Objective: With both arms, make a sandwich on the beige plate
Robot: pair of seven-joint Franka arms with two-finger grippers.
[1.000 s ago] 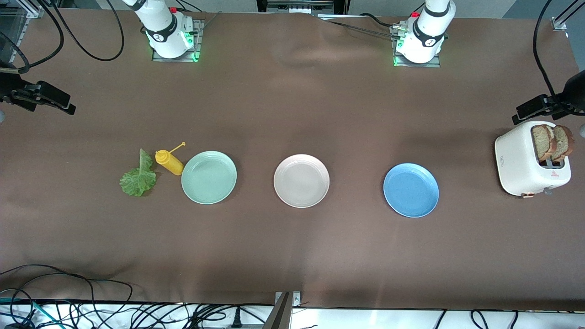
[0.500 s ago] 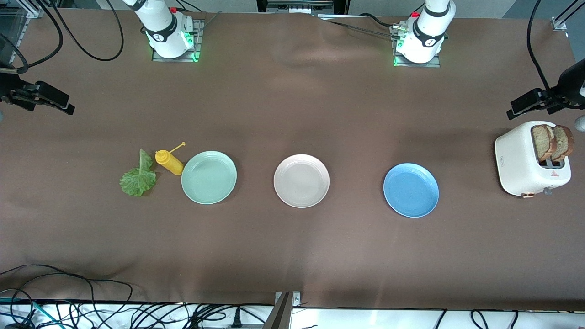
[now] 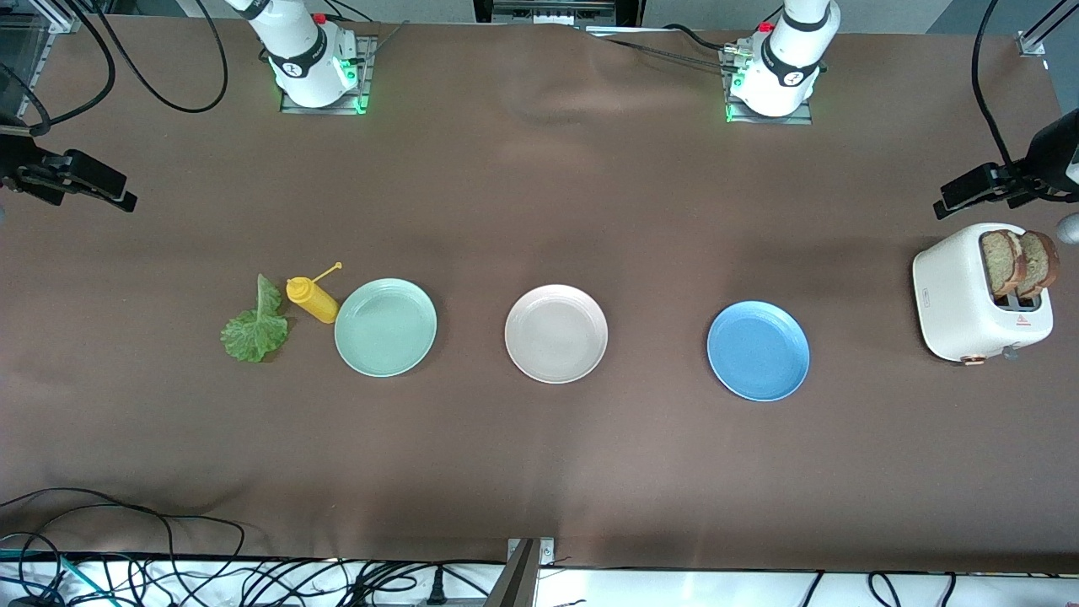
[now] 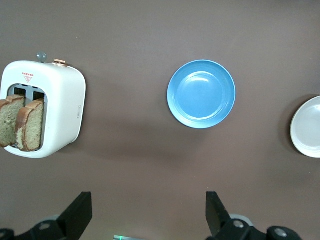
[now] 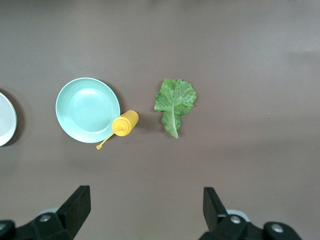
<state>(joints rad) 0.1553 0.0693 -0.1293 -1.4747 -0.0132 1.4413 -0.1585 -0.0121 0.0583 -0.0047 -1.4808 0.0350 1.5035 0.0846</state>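
Note:
The beige plate lies bare mid-table, between a mint-green plate and a blue plate. Two brown bread slices stand upright in the slots of a white toaster at the left arm's end. A green lettuce leaf lies flat at the right arm's end. My left gripper hangs high over bare cloth near the toaster and blue plate, open and holding nothing. High up as well, my right gripper stands open and holds nothing, over the cloth by the lettuce and mint-green plate.
A yellow squeeze bottle lies on its side between the lettuce and the mint-green plate. Both arm bases stand at the table's edge farthest from the front camera. Cables run along the nearest edge.
The left arm's hand has drifted slightly above the toaster's end of the table. The right arm has barely moved. Nothing on the table has shifted.

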